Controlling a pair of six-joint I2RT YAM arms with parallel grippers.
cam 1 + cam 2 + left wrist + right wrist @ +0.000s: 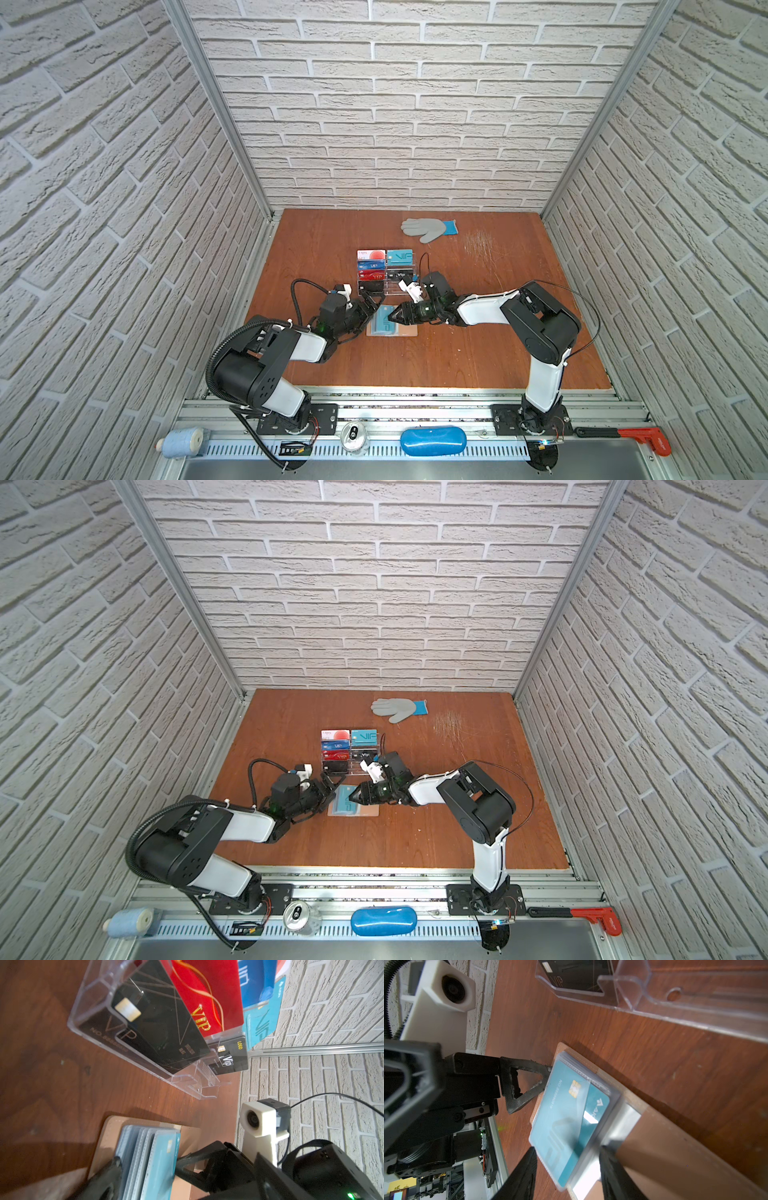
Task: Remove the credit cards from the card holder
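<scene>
The tan card holder [409,330] lies open on the wooden table, its grey-blue sleeve pages [593,1082] stacked up. A teal credit card [566,1109] sits in the top sleeve, also seen in the left wrist view [160,1159]. My left gripper [374,305] [147,1165] is wide open across the far end of the pages, one fingertip [548,1069] at their edge. My right gripper [390,318] [569,1167] is open, its fingers on either side of the near end of the pages. Other credit cards [372,275] stand in a clear acrylic stand [187,1082] just behind.
A grey glove with a blue cuff [428,228] lies at the back of the table. On the front rail sit a blue case [432,441], a can [353,434], a pale roll [183,442] and a red-handled tool [640,438]. Brick-patterned walls close in three sides.
</scene>
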